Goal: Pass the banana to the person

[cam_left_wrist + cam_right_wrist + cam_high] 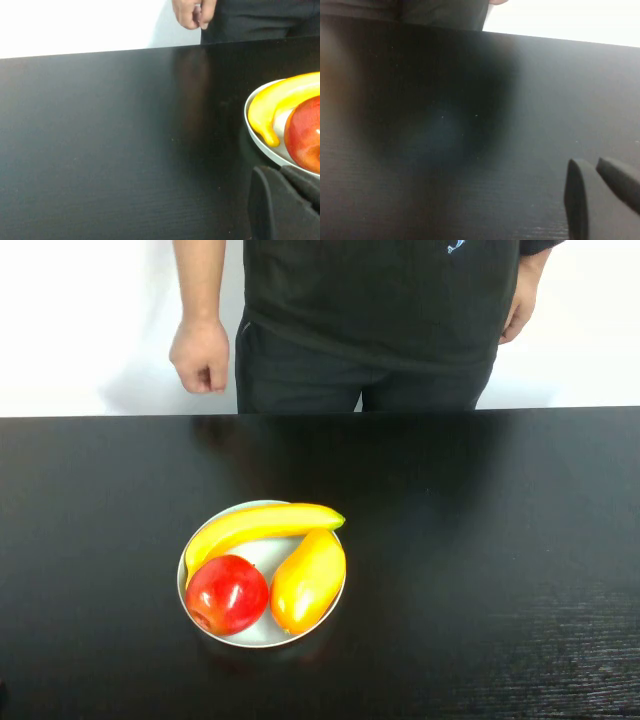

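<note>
Banana (262, 528) lies along the far rim of the plate (260, 638), apple (227, 594) and mango-shaped fruit (308, 580) nearer. Beyond the black table (500, 540) stands the person (380, 310), arms down. Left gripper (280, 172) hovers short of the plate, fingers nearly together; right gripper (592, 167) likewise over bare tabletop.

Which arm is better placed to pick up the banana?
Probably left. The left gripper is nearer the plate holding the banana. The right gripper faces only bare table.
</note>
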